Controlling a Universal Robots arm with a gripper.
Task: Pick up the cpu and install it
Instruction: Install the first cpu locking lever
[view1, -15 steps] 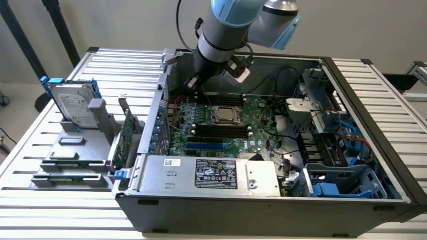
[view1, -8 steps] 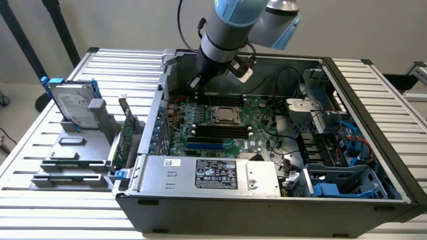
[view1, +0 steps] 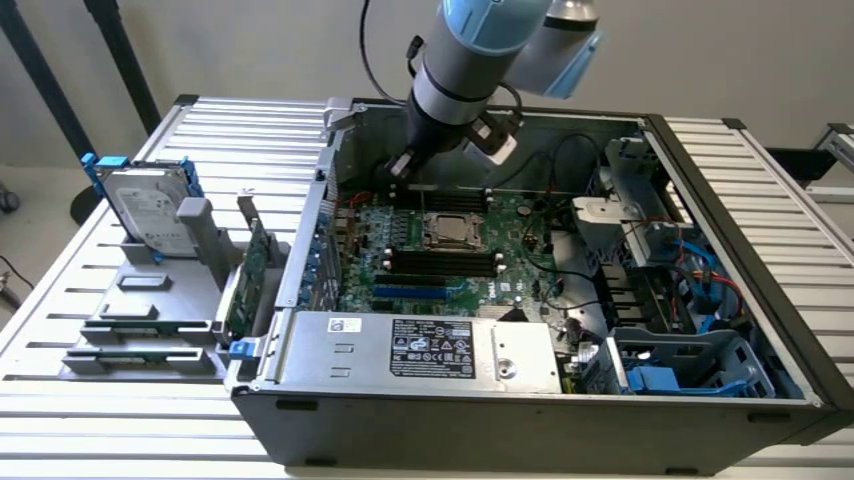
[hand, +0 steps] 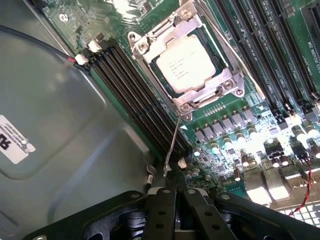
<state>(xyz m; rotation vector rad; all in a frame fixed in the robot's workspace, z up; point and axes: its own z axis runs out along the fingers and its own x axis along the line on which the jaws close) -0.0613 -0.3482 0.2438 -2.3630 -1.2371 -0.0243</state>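
While the cpu (hand: 186, 62) sits in its socket (hand: 227, 82), the hand (hand: 177, 194), partly cropped, is pressed together.

High overview, close wrist look
Exterior view looks down on the open case (view1: 534, 420); wrist view sits close over its socket (hand: 220, 80), shared.

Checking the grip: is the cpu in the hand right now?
No, the cpu lies flat inside the socket frame, apart from the hand.
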